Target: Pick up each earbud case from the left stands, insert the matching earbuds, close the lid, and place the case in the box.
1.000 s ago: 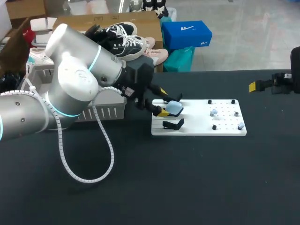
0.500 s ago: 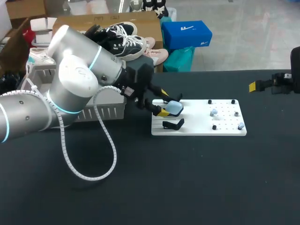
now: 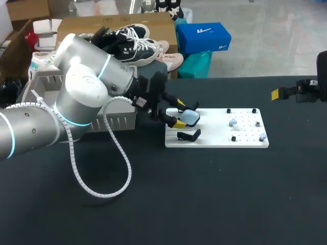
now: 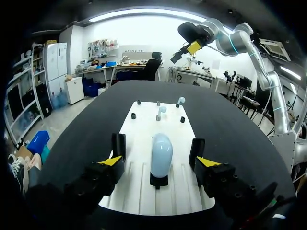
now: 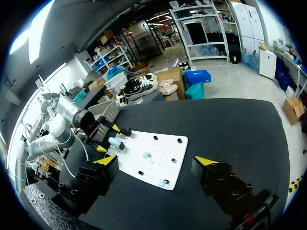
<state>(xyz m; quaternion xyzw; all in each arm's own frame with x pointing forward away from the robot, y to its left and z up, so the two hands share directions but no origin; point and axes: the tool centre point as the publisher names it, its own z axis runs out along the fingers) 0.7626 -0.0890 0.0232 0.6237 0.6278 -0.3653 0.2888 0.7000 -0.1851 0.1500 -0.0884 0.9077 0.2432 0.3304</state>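
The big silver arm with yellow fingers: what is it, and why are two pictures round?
It is a robot arm, one of two at a black table. One picture looks down from above; each round one comes from a camera on an arm's wrist. The left gripper has its fingers open on either side of a light blue earbud case on a small black stand, not touching it. The stand sits on a white board with tiny earbuds farther along. The right gripper hangs open and empty.
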